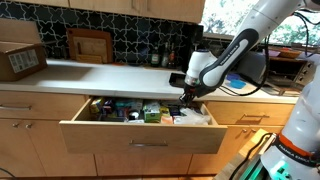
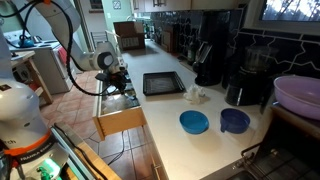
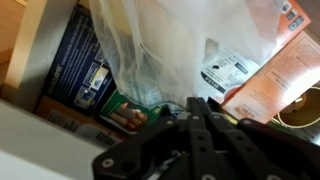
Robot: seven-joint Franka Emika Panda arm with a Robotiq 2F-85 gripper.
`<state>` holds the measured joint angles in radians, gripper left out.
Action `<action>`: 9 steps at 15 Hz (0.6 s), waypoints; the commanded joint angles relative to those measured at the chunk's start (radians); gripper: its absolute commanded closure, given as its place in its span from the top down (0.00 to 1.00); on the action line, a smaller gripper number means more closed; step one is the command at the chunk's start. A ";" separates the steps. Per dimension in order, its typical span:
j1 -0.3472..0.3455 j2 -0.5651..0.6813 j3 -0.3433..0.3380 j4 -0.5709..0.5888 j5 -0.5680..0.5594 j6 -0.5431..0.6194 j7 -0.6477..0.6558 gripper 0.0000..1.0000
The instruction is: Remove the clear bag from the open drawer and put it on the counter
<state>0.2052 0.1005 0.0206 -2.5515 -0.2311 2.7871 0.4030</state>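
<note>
The clear bag [image 3: 165, 45] lies in the open drawer [image 1: 140, 137], crumpled over the packets there, with a dark blue box [image 3: 85, 75] on one side and an orange carton [image 3: 282, 58] on the other. In the wrist view it sits straight ahead of my pincer [image 3: 200, 108], its bulk running away from the fingertips and its nearest folds right at them. The pincer is shut, but whether it is nipping film I cannot tell — the picture is too blurred. The surface [image 1: 110, 75] lies above the drawer and behind it, so I judge the coming move to be a lift straight up, then back over the edge.
</note>
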 commanded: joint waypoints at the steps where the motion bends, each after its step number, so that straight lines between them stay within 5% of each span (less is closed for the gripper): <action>1: 0.002 -0.205 0.034 -0.088 -0.097 -0.080 0.035 0.00; 9: -0.023 -0.458 0.221 -0.098 -0.092 -0.121 -0.088 0.00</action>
<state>0.2051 -0.2551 0.1944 -2.6270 -0.3036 2.6707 0.3549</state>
